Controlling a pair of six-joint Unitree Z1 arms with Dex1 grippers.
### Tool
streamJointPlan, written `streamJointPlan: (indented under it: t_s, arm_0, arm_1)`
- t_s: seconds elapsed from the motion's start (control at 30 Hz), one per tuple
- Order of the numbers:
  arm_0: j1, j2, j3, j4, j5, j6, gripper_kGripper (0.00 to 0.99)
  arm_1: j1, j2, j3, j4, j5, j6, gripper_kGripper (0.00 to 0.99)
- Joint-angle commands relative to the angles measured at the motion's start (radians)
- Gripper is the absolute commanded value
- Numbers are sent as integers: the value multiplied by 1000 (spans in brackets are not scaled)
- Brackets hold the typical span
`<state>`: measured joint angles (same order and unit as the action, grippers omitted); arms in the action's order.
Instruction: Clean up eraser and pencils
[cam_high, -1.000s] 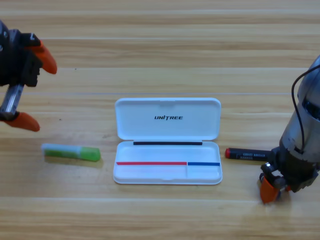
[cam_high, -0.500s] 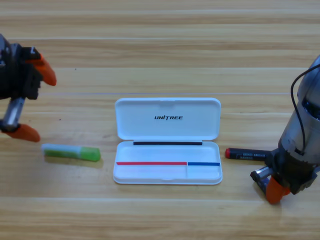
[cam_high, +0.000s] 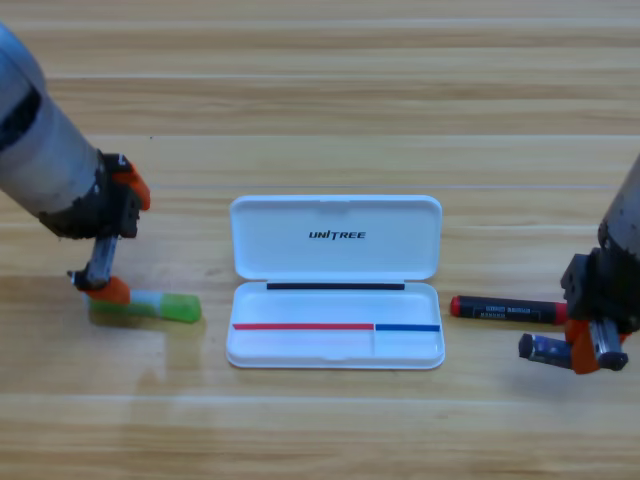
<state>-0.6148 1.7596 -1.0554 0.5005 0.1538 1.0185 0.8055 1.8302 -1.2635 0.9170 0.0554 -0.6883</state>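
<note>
Wooden counter (cam_high: 320, 90) with an open white case (cam_high: 335, 285) at centre. Left end effector (cam_high: 110, 240), jaws spread wide, hovers above and behind the pale green pencil's (cam_high: 150, 306) left end. Right end effector (cam_high: 585, 340) grips the small dark eraser (cam_high: 543, 348), beside the red, black-labelled pencil (cam_high: 505, 308).

lid text: "UNITREE", black italic caps, on inside of raised lid of white case (cam_high: 335, 238), centre of lid, far half of case
red pencil (cam_high: 505, 309) label: pale print on black band, right of case, too small to read
green pencil (cam_high: 150, 305): no legible print, left of case
eraser (cam_high: 545, 348): light marks, unreadable, near right
</note>
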Motion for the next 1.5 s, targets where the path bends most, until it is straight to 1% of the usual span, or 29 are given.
streamJointPlan:
  t_s: [0.03, 0.23, 0.43, 0.53, 0.7, 0.77, 0.83, 0.93, 1.0, 1.13, 1.27, 1.3, 1.37, 1.4, 1.43, 1.5]
  arm_0:
    - [49, 127, 22, -42, 0, 11, 989]
    - [52, 187, 3, -46, -7, 11, 989]
    - [52, 216, -18, -40, -16, 5, 983]
    - [52, 225, -20, -37, -19, 2, 919]
    - [52, 233, -23, -42, -23, -3, 758]
    - [52, 233, -23, -40, -23, 0, 652]
    - [52, 235, -21, -39, -23, 6, 509]
    - [49, 235, -23, -39, -23, 11, 244]
    - [49, 228, -24, -39, -22, 11, 8]
    - [46, 190, -29, -20, -2, 8, 0]
    - [38, 144, -81, 67, 43, 2, 0]
    - [27, 129, -101, 99, 49, -9, 0]
    - [3, 90, -161, 182, 55, -35, 0]
    - [-9, 72, -199, 230, 58, -52, 0]
    - [-25, 55, -235, 274, 62, -67, 0]
    - [-57, 31, -319, 360, 75, -98, 0]
  arm_1:
    - [41, 138, -83, 11, 66, -85, 0]
    - [72, 213, -200, 11, 81, -131, 0]
    - [72, 293, -301, 30, 75, -157, 0]
    - [72, 322, -332, 43, 73, -166, 0]
    - [66, 356, -350, 43, 72, -171, 0]
    - [61, 371, -355, 43, 67, -172, 0]
    - [60, 385, -361, 43, 61, -175, 0]
    - [58, 396, -364, 43, 49, -174, 0]
    - [55, 400, -370, 43, 43, -174, 0]
    - [52, 405, -375, 43, 30, -174, 0]
    - [52, 405, -378, 43, 24, -172, 0]
    - [52, 402, -378, 43, 15, -169, 179]
    - [52, 385, -376, 43, 9, -161, 670]
    - [52, 371, -375, 46, 9, -161, 856]
    - [52, 353, -373, 51, 9, -161, 917]
    - [52, 305, -373, 66, 14, -161, 957]
